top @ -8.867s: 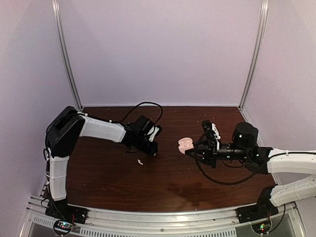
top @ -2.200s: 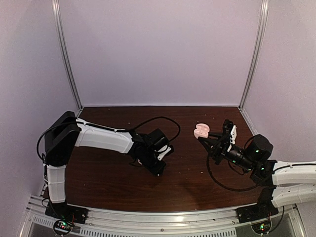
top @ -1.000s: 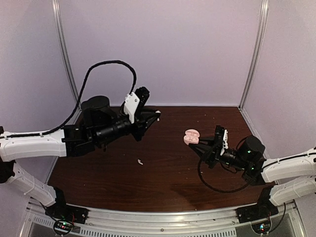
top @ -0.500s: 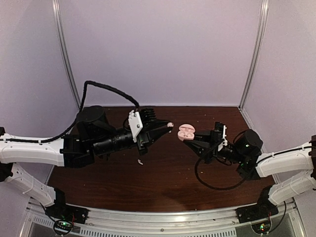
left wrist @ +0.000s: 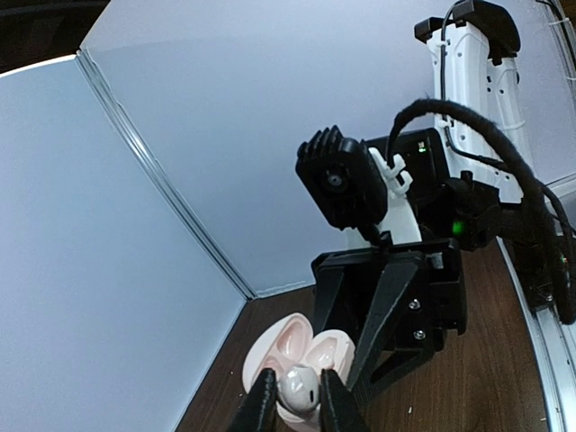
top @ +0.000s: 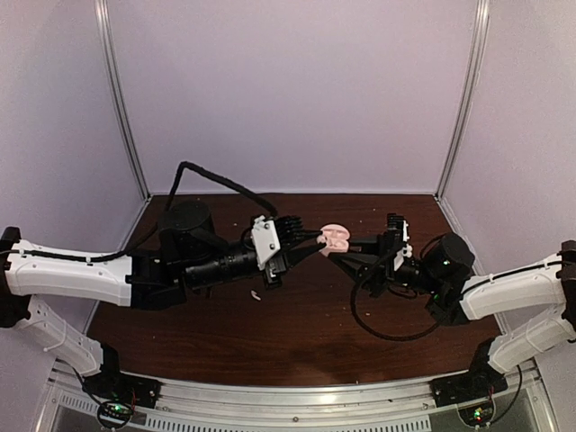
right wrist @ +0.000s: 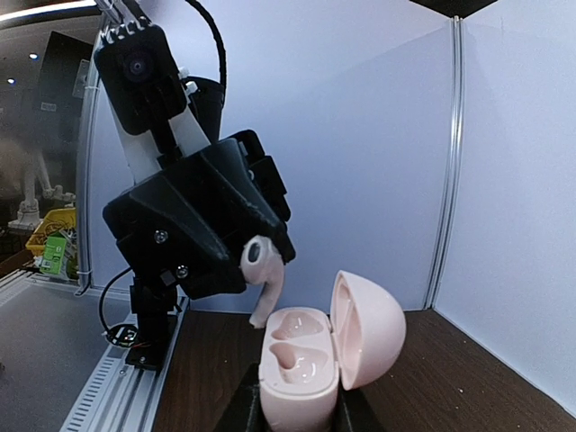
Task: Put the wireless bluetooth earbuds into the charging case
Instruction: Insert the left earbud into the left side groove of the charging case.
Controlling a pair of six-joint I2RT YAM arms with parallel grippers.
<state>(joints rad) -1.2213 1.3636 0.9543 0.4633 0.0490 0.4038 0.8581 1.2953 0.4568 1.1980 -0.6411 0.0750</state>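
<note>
My right gripper (right wrist: 299, 407) is shut on the base of the pink charging case (right wrist: 301, 382), held upright above the table with its lid (right wrist: 371, 328) swung open and both wells empty. My left gripper (left wrist: 296, 385) is shut on a whitish earbud (left wrist: 301, 391). That earbud (right wrist: 262, 269) hangs stem-down just beside the case's far well, not seated in it. In the top view the left gripper (top: 312, 239) and the right gripper (top: 345, 253) meet at the case (top: 336, 237) in mid-air over the table's middle.
A second whitish earbud (top: 256, 293) lies loose on the dark wooden table (top: 297, 342), under the left arm. A black cable (top: 216, 180) arcs over the left arm, and another (top: 378, 326) loops below the right one. White walls and metal posts (top: 461, 108) enclose the space.
My left gripper has carried its earbud to the right and well up, closing the gap to the open case. The right gripper with the case has hardly shifted.
</note>
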